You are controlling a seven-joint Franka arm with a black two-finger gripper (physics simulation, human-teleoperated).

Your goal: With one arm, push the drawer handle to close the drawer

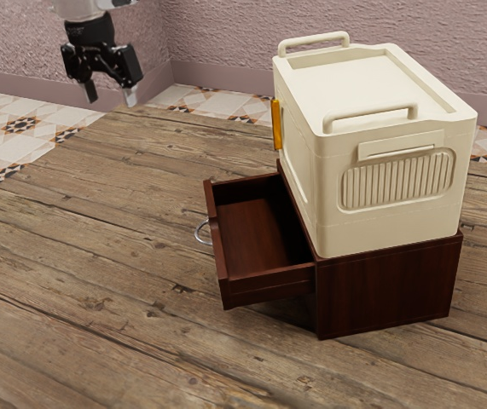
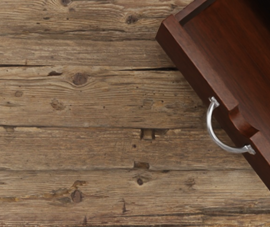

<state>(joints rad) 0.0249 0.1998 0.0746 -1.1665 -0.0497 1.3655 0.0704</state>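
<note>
1. Drawer (image 1: 254, 235): dark reddish brown, finely grained.
2. Drawer handle (image 2: 212, 129): silver.
3. Cabinet (image 1: 388, 290): deep red-brown.
4. Desk (image 1: 98, 256): weathered brown planks, streaked grain, dark knots.
5. Box (image 1: 397, 234): cream, with vertical ribbing; its strip (image 1: 276, 124) amber-yellow.
6. Fingers (image 1: 130, 94): black, the tips pale, perhaps light grey.
7. Wall (image 1: 226, 38): mottled mauve-pink.
8. Floor tiles (image 1: 21, 128): off-white, geometric motifs in orange-brown and black.

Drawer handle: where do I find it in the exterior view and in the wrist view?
Exterior view: the handle juts toward the exterior view's left from the open drawer's front panel.
Wrist view: the silver arc beside the notch.
Shared landmark: that front panel.
</note>
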